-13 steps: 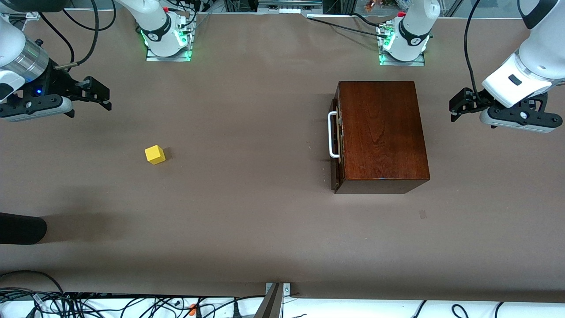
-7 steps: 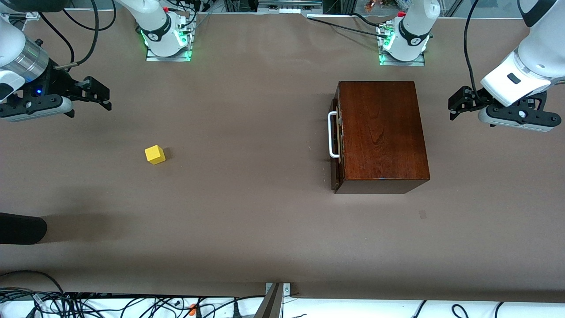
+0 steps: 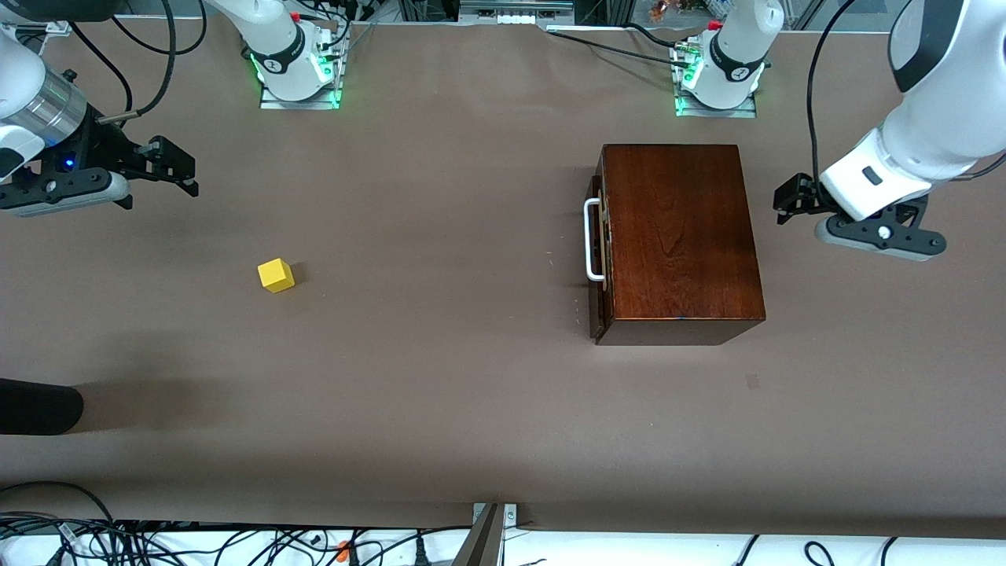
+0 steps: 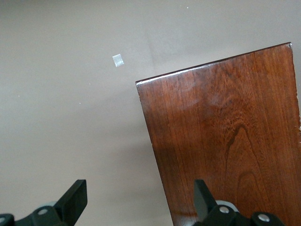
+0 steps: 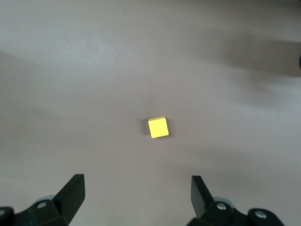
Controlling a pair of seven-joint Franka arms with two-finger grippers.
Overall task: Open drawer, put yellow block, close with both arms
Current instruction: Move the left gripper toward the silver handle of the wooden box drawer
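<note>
The dark reddish-brown wooden box stands toward the left arm's end of the table. Its drawer is shut, with the white U-shaped handle on the side that faces the right arm's end. The box top also shows in the left wrist view. My left gripper is open and empty, up in the air beside the box's back edge. The yellow block lies on the table toward the right arm's end; it also shows in the right wrist view. My right gripper is open and empty, high over the table away from the block.
The brown table cover spreads all round. A small pale tape mark lies nearer the front camera than the box; it also shows in the left wrist view. A dark object juts in at the right arm's end. Cables lie along the front edge.
My left gripper has moved toward the box's back edge and a little lower. The right arm, the block and the box have not moved.
</note>
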